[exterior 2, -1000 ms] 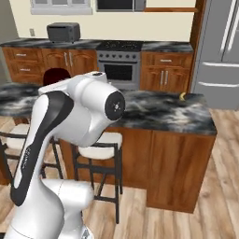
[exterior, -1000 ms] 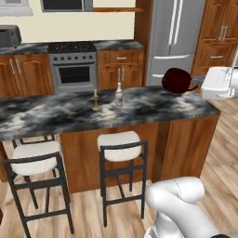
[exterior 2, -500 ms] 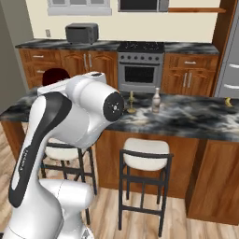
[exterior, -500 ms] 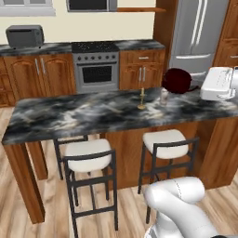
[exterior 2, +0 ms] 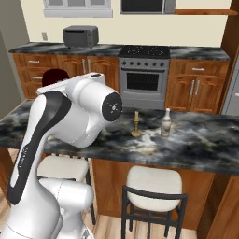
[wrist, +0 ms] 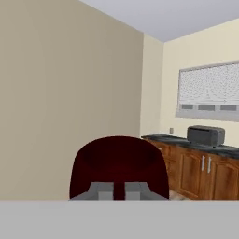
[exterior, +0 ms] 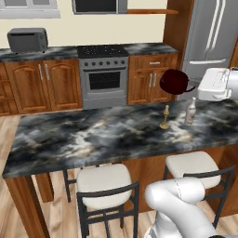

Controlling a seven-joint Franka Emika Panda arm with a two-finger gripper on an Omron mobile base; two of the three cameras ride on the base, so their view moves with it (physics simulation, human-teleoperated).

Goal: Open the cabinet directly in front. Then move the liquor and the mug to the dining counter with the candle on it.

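Two task items sit in my left base view: the liquor stands on the dining surface right of centre beside the candle, and the mug hangs above. Right base view: mug at left. Hand view: my claw grips it. Next, I'd lower it onto that surface.

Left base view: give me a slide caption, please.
End effector carries the mug above the dining counter, where the liquor stands beside the candle.

No legible text on anything.
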